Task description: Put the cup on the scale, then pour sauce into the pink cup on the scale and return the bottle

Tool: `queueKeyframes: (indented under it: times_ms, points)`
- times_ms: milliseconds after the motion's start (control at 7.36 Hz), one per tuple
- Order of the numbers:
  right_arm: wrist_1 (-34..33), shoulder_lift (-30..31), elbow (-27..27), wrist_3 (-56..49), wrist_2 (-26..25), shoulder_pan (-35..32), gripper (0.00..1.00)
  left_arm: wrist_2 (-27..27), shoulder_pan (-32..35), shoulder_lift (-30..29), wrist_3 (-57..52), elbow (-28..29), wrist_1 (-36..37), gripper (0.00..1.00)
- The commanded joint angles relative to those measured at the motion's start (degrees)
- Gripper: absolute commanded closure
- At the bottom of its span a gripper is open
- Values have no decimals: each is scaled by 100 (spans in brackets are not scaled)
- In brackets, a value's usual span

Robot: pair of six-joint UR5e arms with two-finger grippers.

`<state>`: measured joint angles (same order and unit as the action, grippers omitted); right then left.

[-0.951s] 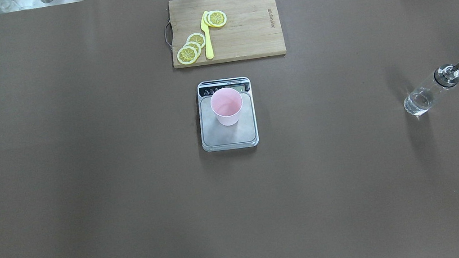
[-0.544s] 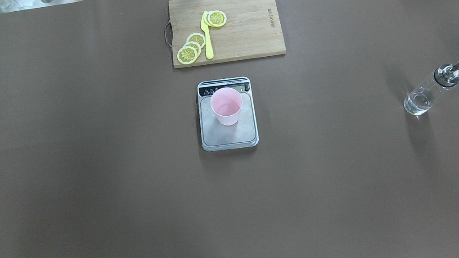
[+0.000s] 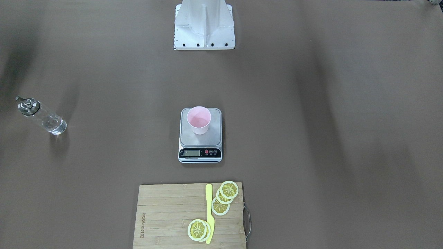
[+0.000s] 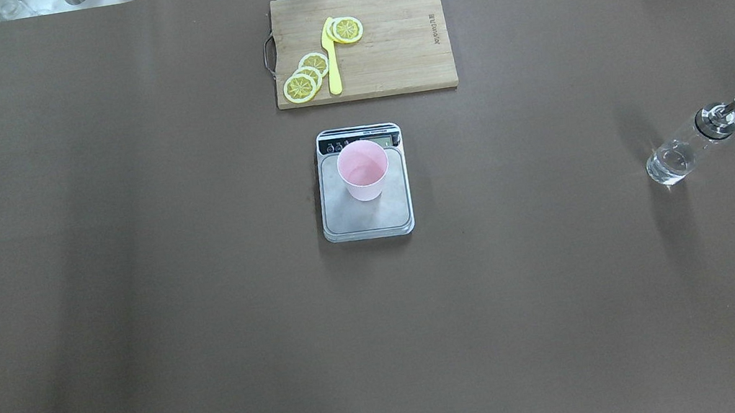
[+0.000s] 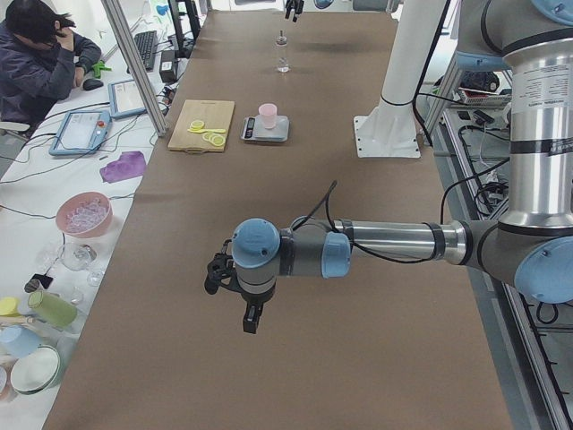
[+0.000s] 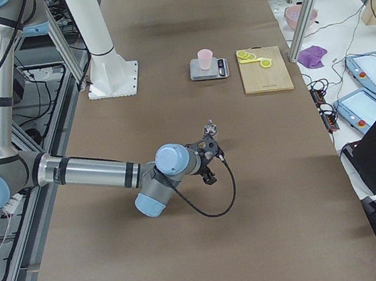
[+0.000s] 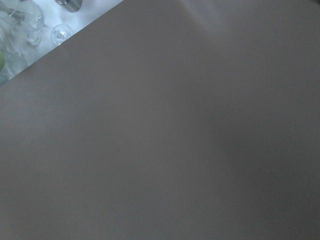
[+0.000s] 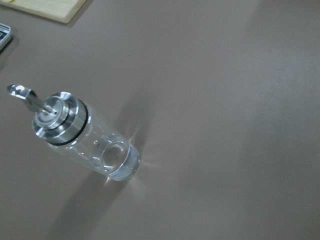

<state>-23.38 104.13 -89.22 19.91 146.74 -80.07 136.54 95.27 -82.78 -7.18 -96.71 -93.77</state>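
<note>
The pale pink cup [image 4: 363,171] stands upright on the steel scale [image 4: 367,219] at mid-table; both also show in the front view, cup [image 3: 198,120] on scale [image 3: 200,141]. The clear glass bottle [image 4: 687,148] with a silver spout stands alone at the table's right; the right wrist view looks down on it [image 8: 82,142]. The sauce in it is barely visible. My left gripper [image 5: 248,315] hangs over bare table far from the scale. My right gripper [image 6: 208,160] hovers by the bottle. I cannot tell whether either is open or shut.
A bamboo cutting board [image 4: 402,48] with lemon slices [image 4: 304,77] and a yellow knife [image 4: 332,59] lies beyond the scale. The robot's white base [image 3: 204,24] stands at the near table edge. A person [image 5: 36,54] sits beside the far side of the table.
</note>
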Motion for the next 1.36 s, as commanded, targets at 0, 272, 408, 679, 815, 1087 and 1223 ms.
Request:
queueKeyframes:
  times_ms: [0,272,408,679,815,1087,1223]
  points:
    - [891,-42,430,-285,460,0,1,66,-8,314,613,20,-712,2]
    - [1938,-601,1403,-312,469,0,1,66,-8,324,604,20,-722,2]
    - [2221,-900,1695,-321,469,9,2,66,-17,333,595,20,-730,2]
    - [2425,-1062,1733,-312,417,17,6,66,-17,333,577,20,-730,2]
    - [2417,-1149,1724,-269,347,78,8,66,-17,333,577,29,-730,2]
    - [2434,-1211,1689,-259,110,315,1,66,-17,341,569,29,-730,2]
    - [2443,-1211,1672,-259,100,386,1,66,-25,341,560,29,-730,2]
